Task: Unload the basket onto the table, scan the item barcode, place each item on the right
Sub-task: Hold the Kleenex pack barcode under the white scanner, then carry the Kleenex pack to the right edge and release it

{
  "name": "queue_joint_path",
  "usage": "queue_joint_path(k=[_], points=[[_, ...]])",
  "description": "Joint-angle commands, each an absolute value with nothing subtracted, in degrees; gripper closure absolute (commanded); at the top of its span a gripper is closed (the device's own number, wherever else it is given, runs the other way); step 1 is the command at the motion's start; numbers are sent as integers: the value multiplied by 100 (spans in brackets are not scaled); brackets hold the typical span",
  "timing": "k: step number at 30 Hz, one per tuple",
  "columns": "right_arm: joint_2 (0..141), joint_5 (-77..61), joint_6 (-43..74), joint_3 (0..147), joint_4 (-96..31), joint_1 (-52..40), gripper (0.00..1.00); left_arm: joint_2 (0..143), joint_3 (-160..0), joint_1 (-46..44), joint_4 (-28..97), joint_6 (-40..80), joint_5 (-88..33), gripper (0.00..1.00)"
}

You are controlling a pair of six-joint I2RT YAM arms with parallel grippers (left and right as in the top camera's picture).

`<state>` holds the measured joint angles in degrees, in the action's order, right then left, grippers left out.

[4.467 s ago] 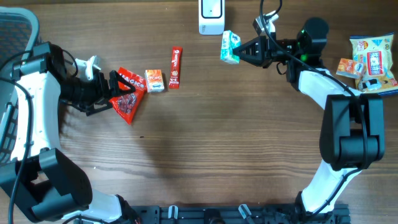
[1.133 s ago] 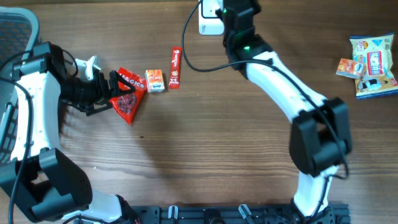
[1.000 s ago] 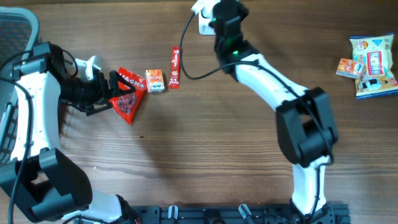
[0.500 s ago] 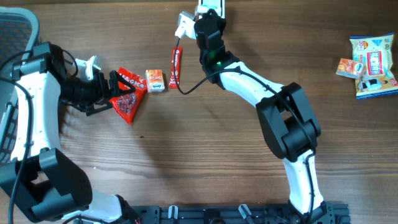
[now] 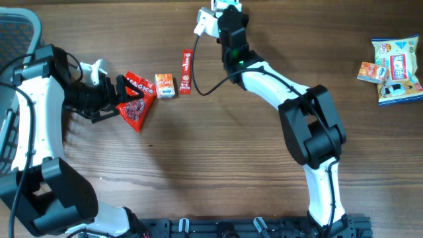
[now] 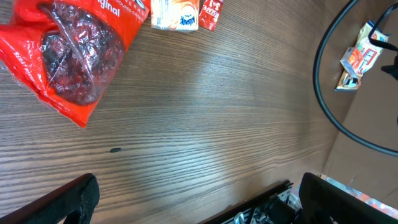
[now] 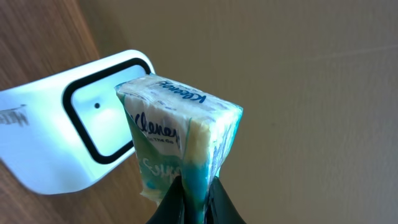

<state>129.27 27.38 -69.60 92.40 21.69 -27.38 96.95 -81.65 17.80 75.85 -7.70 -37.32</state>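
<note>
A Kleenex tissue pack [image 7: 180,140], white and teal, is pinched at its lower edge by my right gripper [image 7: 199,202], which is shut on it. Just behind the pack stands the white barcode scanner [image 7: 68,149], its black-ringed window facing the pack. In the overhead view my right gripper [image 5: 227,14] is at the table's far edge over the scanner [image 5: 220,5], which the arm mostly hides, and the pack itself is hidden. My left gripper [image 5: 122,99] hovers open over a red bag [image 5: 137,104], holding nothing.
Right of the red bag [image 6: 68,56] lie a small orange pack [image 5: 164,85] and a red stick packet [image 5: 187,71]. Snack bags [image 5: 396,63] and an orange packet [image 5: 370,71] sit at the far right. A black cable [image 5: 205,86] loops from the right arm.
The right arm swung from the right side across to the scanner with the tissue pack, then shifted slightly right over the last half second. The left arm has not moved.
</note>
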Motion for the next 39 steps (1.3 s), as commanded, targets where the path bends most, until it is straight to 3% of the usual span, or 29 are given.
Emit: queue_joint_path(k=[1,15,27,33,39], points=[[13004,2386,-7002,9277,2359,-2587,96,9644,-8187,1785,7583,-860,-3736,0],[13192,2453,-6401,9277,2908,-2414,96,9644,-8187,1785,7583,-860,-3736,0],[13190,3594,-6530,9277,3267,-2248,96,9644,-8187,1785,7583,-860,-3736,0],[13190,4598,-6499,9277,3297,-1688,96,9644,-8187,1785,7583,-860,-3736,0],[13190,6416,-5103,9277,2926,-506,96,9644,-8187,1785,7583,-860,-3736,0]])
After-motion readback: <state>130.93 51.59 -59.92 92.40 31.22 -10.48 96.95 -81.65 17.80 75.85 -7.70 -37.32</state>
